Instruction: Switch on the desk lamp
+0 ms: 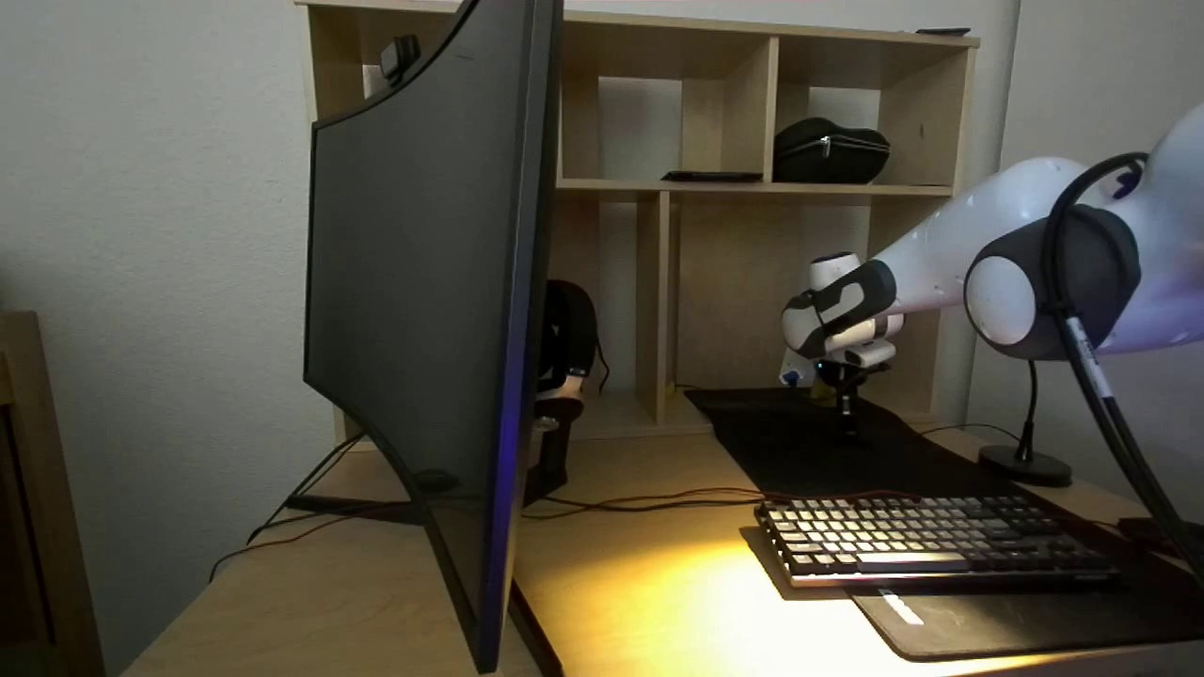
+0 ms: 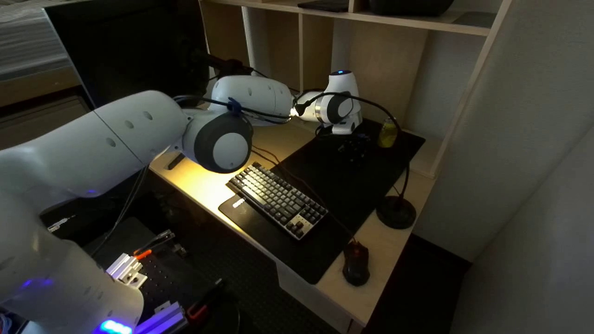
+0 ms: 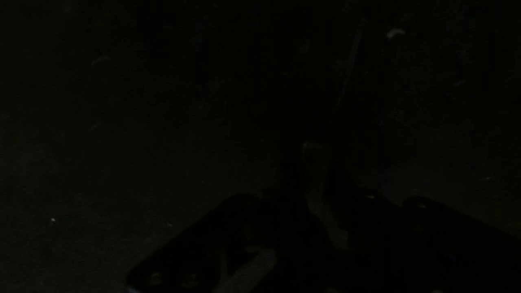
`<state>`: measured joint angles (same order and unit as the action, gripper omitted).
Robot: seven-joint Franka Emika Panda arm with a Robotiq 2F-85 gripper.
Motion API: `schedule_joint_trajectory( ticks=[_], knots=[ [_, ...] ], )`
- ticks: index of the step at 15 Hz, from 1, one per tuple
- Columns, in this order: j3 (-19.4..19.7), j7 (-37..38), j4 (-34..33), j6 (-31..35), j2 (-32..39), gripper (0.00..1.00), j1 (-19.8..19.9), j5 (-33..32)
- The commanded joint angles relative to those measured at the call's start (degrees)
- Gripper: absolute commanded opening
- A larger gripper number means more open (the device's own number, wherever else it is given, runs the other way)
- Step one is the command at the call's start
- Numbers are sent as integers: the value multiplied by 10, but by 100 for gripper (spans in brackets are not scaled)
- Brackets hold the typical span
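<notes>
Desk lamp (image 2: pixel 396 212) stands at the side edge of the desk (image 1: pixel 621 461), round base (image 1: pixel 1025 464) on wood just beside the black mat (image 2: pixel 343 185); thin stem (image 2: pixel 407 176) arches up & over the mat, and in an exterior view the lamp head (image 2: pixel 302 109) shows against the white robot arm (image 2: pixel 158 116), tho can't tell if they touch. Bright spot at the head's tip, so lamp reads as lit; a warm yellow light patch (image 1: pixel 734 602) lies on the desk next to the kbd (image 1: pixel 922 536). Gripper (image 1: pixel 847 428) points down over the far part of the mat, well apart from the base, its fingers (image 3: pixel 317 162) slightly open (wrist view's v. dark, mostly outlines). Can't tell if tips meet the mat. Yellowish container (image 2: pixel 387 133) stands on the mat near the gripper. Kbd's mostly on the near end of the mat, mouse (image 2: pixel 356 263) on wood beside it. Big curved monitor (image 1: pixel 423 282) stands at the other side; blk zip case (image 1: pixel 831 155) in an upper compt of the shelf unit (image 1: pixel 649 310).
</notes>
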<state>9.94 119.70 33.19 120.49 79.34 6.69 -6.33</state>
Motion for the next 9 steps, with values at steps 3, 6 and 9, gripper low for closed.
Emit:
schedule_joint_trajectory(
  ticks=[3,6,9],
  knots=[
    [-18,-14,-20,-2,4,68,15,19],
    [-8,0,-11,0,0,90,7,10],
    [-8,0,-12,0,0,85,6,10]
  ],
)
